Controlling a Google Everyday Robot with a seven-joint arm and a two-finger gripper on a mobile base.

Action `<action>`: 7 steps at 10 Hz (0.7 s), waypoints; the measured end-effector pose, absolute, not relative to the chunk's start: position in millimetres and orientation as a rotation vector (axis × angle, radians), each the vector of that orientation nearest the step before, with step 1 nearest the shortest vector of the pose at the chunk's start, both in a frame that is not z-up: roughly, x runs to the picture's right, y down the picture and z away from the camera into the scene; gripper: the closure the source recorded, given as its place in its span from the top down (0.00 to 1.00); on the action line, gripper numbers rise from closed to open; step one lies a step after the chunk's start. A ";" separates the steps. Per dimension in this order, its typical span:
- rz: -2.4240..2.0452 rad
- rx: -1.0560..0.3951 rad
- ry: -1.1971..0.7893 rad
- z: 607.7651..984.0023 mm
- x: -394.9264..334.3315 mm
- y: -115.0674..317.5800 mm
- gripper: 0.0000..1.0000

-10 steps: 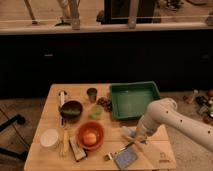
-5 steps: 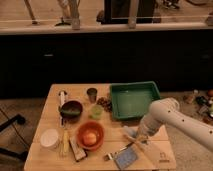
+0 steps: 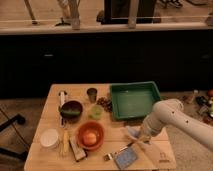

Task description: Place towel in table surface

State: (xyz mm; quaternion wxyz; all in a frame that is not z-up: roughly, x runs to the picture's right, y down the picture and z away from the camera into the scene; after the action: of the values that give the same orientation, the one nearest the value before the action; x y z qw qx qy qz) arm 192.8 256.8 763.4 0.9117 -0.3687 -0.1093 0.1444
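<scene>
Arm edged rt; tool (image 3: pixel 139 138) by towel (image 3: pixel 130 132) (table's (image 3: pixel 50 161) front edge).

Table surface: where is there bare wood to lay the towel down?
Bare wood lies on the table at its front right corner, beside the blue pad, and in a strip between the orange bowl and green tray. The left half is crowded. The gripper hangs by the towel there.

Robotics lab: gripper (image 3: pixel 136 136) over cluttered wooden table (image 3: pixel 162 149).
</scene>
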 end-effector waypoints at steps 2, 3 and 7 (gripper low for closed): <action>0.295 -0.751 -0.256 763.1 193.4 256.6 0.00; 0.300 -0.749 -0.287 762.8 194.3 258.4 0.00; 0.289 -0.769 -0.415 760.3 188.9 262.2 0.00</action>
State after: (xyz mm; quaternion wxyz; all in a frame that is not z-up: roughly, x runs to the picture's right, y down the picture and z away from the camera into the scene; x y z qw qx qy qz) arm 188.9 262.2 760.3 0.8960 -0.3710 -0.2003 0.1395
